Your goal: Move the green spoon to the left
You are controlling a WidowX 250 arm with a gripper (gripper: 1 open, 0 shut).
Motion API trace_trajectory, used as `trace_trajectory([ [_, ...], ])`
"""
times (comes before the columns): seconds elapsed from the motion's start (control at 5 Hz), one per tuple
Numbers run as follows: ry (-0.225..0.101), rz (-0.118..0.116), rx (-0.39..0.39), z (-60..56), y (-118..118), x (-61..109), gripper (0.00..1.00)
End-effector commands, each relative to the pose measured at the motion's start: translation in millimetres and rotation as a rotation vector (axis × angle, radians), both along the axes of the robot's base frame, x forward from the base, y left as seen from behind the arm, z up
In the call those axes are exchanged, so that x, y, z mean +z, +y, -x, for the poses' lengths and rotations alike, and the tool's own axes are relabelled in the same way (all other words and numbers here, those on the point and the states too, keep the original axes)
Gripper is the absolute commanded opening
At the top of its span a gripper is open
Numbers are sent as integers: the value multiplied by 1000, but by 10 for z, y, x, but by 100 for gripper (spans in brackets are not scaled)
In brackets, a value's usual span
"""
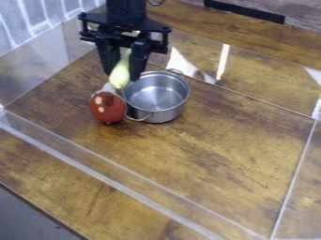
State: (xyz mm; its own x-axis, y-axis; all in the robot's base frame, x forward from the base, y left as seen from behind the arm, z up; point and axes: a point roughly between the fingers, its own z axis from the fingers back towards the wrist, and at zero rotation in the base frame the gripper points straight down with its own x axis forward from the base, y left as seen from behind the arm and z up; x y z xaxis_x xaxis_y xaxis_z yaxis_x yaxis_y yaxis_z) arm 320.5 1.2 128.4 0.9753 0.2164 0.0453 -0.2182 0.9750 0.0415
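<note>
Gripping the green spoon [119, 74] in clenched fingers [111, 58], the arm hangs beside the pot [157, 96]. Best carried left, clear of the red ball [111, 108], then lowered gently onto the table [213, 159].

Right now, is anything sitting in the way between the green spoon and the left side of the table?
Nothing visible blocks it. The green spoon hangs in the end effector, above the red ball and steel pot; the wood to the picture's left looks bare.

One raised camera looks down at an angle across the wooden table [213, 159], fairly close, facing the arm.
</note>
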Motion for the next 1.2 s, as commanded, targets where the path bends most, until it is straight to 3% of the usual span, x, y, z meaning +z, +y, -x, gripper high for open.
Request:
trace_trajectory([
  [0.0, -86, 2, -81, 3, -148, 296, 0],
  [0.4, -99, 5, -143, -70, -588, 349, 0],
  [0.8, -114, 1, -48, -120, -402, 211, 0],
  [1.0, -126, 2, -48, -88, -269, 196, 0],
])
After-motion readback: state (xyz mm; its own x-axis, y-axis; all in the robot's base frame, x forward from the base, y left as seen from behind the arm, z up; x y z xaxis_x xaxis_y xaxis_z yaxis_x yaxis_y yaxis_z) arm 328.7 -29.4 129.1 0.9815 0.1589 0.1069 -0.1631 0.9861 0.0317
